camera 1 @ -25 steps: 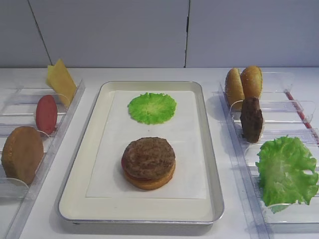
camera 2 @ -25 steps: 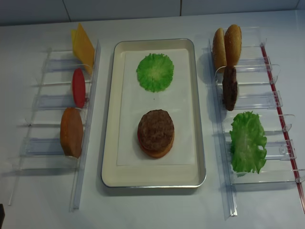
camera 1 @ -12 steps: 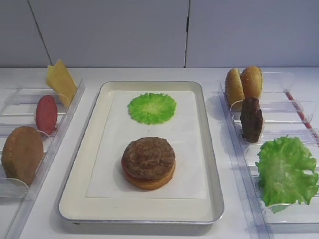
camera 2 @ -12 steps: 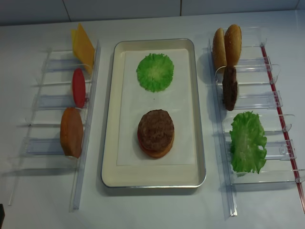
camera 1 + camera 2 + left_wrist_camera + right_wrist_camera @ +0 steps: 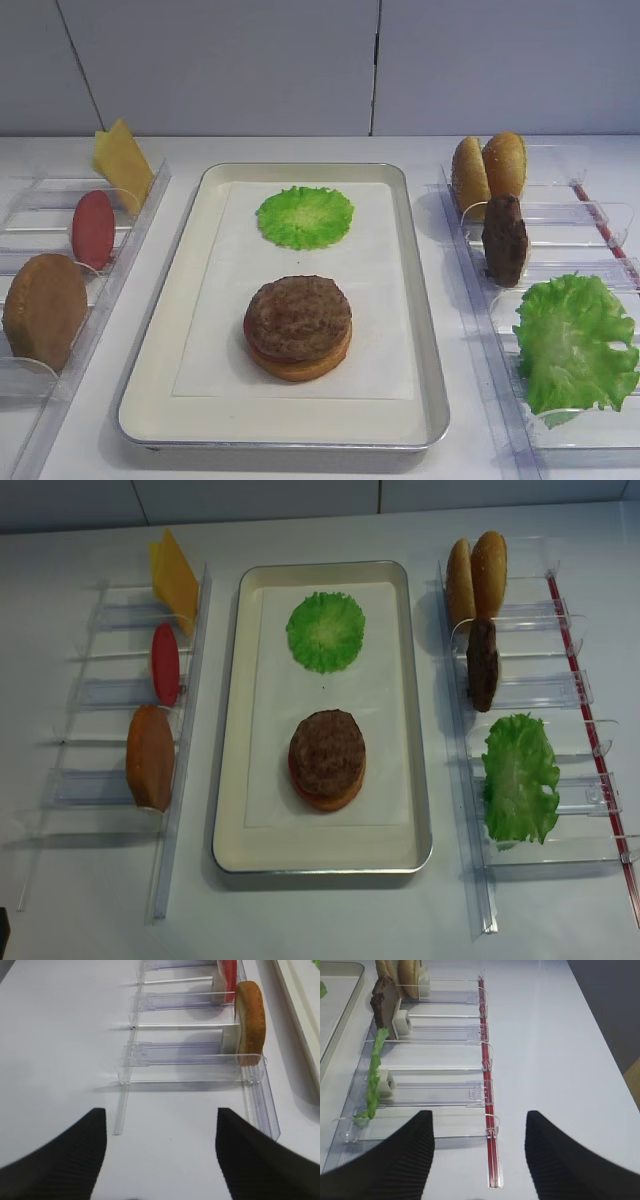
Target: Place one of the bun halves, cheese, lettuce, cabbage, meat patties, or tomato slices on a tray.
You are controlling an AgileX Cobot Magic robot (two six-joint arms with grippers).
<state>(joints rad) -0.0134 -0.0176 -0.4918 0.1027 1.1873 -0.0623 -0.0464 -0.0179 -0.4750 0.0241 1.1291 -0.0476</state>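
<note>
Writing shows nowhere on tray (image 5: 432,400), racks (image 5: 520,695) or patty (image 5: 298,316)

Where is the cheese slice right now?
In the overhead view the cheese leans at the far end of the left rack, just beyond the tomato slice.

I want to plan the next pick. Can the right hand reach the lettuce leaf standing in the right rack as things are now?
Probably yes. The right hand is open and empty, and the lettuce stands just ahead to its left in the clear rack, nothing lying between them.
</note>
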